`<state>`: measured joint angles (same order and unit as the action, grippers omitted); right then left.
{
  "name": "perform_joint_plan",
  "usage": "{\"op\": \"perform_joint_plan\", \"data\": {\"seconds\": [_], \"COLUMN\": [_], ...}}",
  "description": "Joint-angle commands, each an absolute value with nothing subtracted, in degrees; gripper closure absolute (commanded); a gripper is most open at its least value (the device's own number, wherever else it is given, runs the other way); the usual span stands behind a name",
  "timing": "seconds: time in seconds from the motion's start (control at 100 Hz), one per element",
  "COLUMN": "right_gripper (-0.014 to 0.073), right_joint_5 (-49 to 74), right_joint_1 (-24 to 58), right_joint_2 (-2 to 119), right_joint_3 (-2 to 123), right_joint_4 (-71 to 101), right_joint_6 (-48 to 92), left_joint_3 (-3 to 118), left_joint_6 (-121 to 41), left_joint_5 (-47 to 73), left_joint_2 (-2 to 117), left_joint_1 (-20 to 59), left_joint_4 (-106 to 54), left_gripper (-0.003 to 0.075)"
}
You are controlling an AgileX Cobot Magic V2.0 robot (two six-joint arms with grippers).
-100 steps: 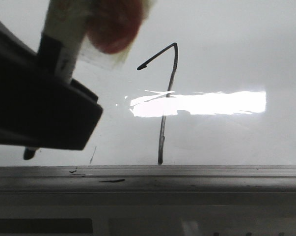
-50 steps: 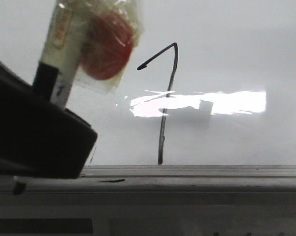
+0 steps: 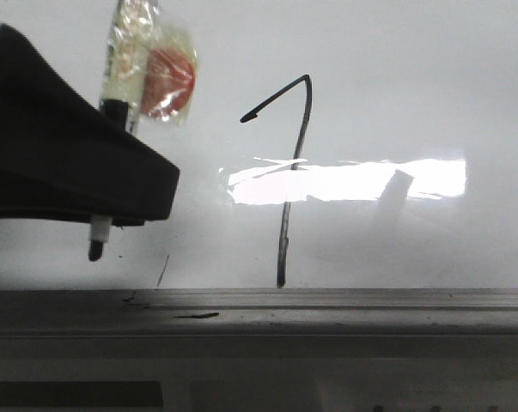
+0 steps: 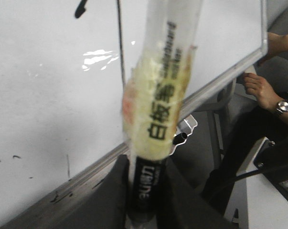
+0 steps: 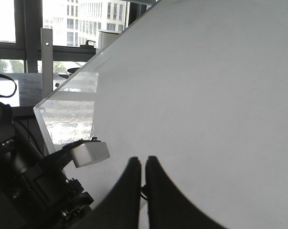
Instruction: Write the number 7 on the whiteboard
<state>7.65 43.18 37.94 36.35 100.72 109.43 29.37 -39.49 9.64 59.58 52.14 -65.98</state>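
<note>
Your left claw (image 4: pixel 144 200) is clamped tight on the marker (image 4: pixel 158 119), black fingers pressing the barrel on both sides in the left wrist view. The barrel is wrapped in yellowish tape with a red patch (image 3: pixel 167 81). In the front view the nib (image 3: pixel 95 251) pokes out below the claw body and hangs over bare board, left of the figure. I cannot tell whether it touches the surface; no fresh ink shows under it.

Change over the last second: the claw has swung. The taped end, which leaned right, now stands nearly upright, and the nib, which half a second ago sat down at the edge rail (image 3: pixel 327 300), has come back up over the white surface. No new stroke appeared anywhere.

The number 7 (image 3: pixel 286 172) is unchanged on the whiteboard (image 3: pixel 413 86): short slanted top stroke, long downstroke ending right at the rail, crossing the bright glare. It reads as complete, yet you look to be bringing the marker in toward the board. The thin stray line (image 3: pixel 162 270) and ink flecks (image 3: pixel 194 316) near the rail are old marks, not part of the figure.

Your right claw (image 5: pixel 143 183) has its fingers pressed together with nothing visible between them, idle over the board's far side.

Judgement: task essentially done. Keep the nib off the board.
</note>
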Motion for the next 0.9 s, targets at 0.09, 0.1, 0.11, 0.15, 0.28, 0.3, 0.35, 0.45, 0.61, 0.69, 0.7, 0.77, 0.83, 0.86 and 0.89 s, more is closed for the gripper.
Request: {"op": "perform_joint_plan", "data": {"seconds": [0.09, 0.1, 0.11, 0.15, 0.28, 0.3, 0.35, 0.45, 0.61, 0.69, 0.7, 0.77, 0.83, 0.86, 0.89], "right_gripper": [0.0659, 0.0659, 0.0659, 0.0659, 0.0659, 0.0659, 0.0659, 0.0659, 0.0659, 0.0659, 0.0659, 0.0659, 0.0659, 0.0659, 0.0659], "right_joint_5": [7.89, 7.89, 7.89, 7.89, 7.89, 7.89, 7.89, 7.89, 7.66, 7.52, 7.52, 7.52, 7.52, 7.52, 7.52], "right_joint_1": [42.98, 42.98, 42.98, 42.98, 42.98, 42.98, 42.98, 42.98, 42.98, 42.98, 42.98, 42.98, 42.98, 42.98, 42.98], "right_joint_2": [37.59, 37.59, 37.59, 37.59, 37.59, 37.59, 37.59, 37.59, 37.59, 37.59, 37.59, 37.59, 37.59, 37.59, 37.59], "right_joint_3": [37.76, 37.76, 37.76, 37.76, 37.76, 37.76, 37.76, 37.76, 37.76, 37.76, 37.76, 37.76, 37.76, 37.76, 37.76], "right_joint_4": [101.89, 101.89, 101.89, 101.89, 101.89, 101.89, 101.89, 101.89, 101.89, 101.89, 101.89, 101.89, 101.89, 101.89, 101.89], "right_joint_6": [109.14, 109.14, 109.14, 109.14, 109.14, 109.14, 109.12, 109.12, 109.12, 109.12, 109.12, 109.12, 109.12, 109.12, 109.12], "left_joint_3": [30.85, 30.85, 30.85, 30.85, 30.85, 30.85, 30.85, 30.85, 30.81, 30.81, 30.81, 30.81, 30.81, 30.81, 30.81], "left_joint_6": [-36.94, -36.94, -36.94, -36.94, -36.94, -36.94, -36.94, -36.94, -36.94, -36.94, -36.94, -36.94, -36.94, -36.94, -36.94], "left_joint_5": [1.0, 0.48, 0.0, -1.21, -5.11, -5.52, -6.22, -6.88, -7.47, -7.51, -7.51, -7.51, -7.51, -7.51, -7.51], "left_joint_2": [63.18, 63.29, 63.52, 64.02, 64.49, 64.66, 64.9, 65.73, 67.61, 68.14, 68.14, 68.21, 68.21, 68.21, 68.21], "left_joint_1": [52.41, 52.41, 52.41, 52.41, 52.41, 52.41, 52.41, 52.41, 51.4, 50.13, 50.02, 49.05, 48.37, 48.11, 47.83], "left_joint_4": [-68.83, -69.03, -69.15, -69.96, -71.16, -71.16, -71.16, -71.68, -73.67, -73.67, -73.67, -73.78, -73.96, -73.96, -73.96], "left_gripper": [0.0741, 0.0741, 0.0741, 0.0741, 0.0741, 0.0741, 0.0741, 0.0741, 0.0741, 0.0741, 0.0741, 0.0741, 0.0741, 0.0741, 0.0741]}}
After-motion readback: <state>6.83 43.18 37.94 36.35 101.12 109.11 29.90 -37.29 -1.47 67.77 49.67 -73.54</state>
